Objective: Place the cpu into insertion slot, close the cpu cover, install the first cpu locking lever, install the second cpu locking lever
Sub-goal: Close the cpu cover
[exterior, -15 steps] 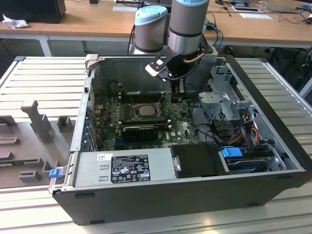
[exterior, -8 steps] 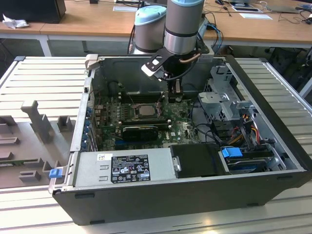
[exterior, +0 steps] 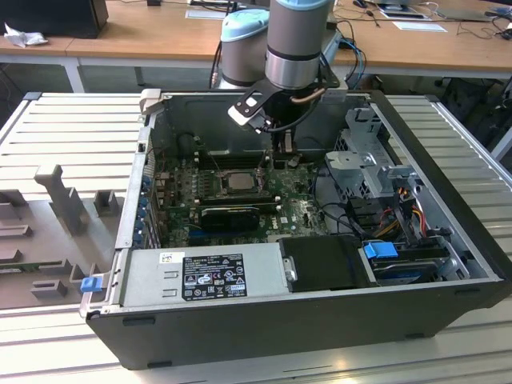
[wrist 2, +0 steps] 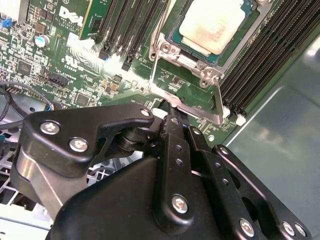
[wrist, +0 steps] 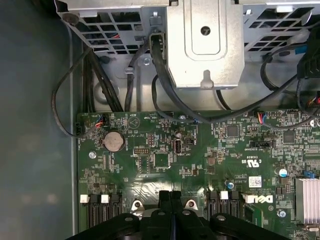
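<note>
Looking along the gripper in the second wrist view, you are seeing its fingers pressed together, with the tips meeting the nearest edge of the cpu cover. The black finger links are hiding whether that edge is sitting between them. The cpu cover is standing tilted up and open. Just beyond it, the cpu is lying in the insertion slot, partly cut off from view. Memory slots are crowding one side, and the grey case wall is running just past them.
</note>
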{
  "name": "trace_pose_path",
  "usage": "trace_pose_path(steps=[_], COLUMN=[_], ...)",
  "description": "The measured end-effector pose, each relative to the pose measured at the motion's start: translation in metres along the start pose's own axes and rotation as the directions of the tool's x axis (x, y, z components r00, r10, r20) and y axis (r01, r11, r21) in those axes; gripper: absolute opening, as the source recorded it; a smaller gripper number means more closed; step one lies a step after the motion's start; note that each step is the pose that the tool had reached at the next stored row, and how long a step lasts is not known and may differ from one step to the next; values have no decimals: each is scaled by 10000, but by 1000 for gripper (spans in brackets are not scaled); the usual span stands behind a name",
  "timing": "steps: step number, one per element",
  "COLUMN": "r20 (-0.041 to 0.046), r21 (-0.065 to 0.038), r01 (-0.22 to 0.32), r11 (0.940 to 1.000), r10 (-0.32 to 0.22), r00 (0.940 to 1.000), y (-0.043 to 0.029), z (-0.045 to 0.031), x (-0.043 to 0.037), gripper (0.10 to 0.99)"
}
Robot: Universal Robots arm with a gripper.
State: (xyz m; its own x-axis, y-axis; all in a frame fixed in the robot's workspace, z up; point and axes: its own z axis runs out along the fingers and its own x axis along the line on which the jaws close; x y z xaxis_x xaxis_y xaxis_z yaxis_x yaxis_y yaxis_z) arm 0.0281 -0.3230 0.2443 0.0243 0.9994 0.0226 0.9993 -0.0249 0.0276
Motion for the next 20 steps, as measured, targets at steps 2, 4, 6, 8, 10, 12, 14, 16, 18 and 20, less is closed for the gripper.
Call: trace_pose_path(steps=[2, 4, 6, 8, 10, 12, 14, 16, 18, 20], r20=[0, -1, 0, 0, -1, -1, 0, -1, -1, -1], r21=[-1, -2, -3, -5, -8, -9, -11, -16, -17, -21], r01=[-1, 0, -1, 0, 1, 0, 0, 0, 1, 1], r11=[10000, 10000, 10000, 10000, 10000, 10000, 10000, 10000, 10000, 10000], r10=[1, 0, 1, 0, -1, 0, 0, 0, -1, -1], r00=[10000, 10000, 10000, 10000, 10000, 10000, 10000, 10000, 10000, 10000], y=[-13, -29, -45, -63, -84, -98, -110, -131, -141, -156], z=[0, -1, -1, -2, -2, -3, -3, -3, -4, -4], x=[0, -1, -1, -2, -2, -2, -3, -3, -3, -4], gripper=[106, 106, 106, 106, 106, 106, 106, 106, 106, 106])
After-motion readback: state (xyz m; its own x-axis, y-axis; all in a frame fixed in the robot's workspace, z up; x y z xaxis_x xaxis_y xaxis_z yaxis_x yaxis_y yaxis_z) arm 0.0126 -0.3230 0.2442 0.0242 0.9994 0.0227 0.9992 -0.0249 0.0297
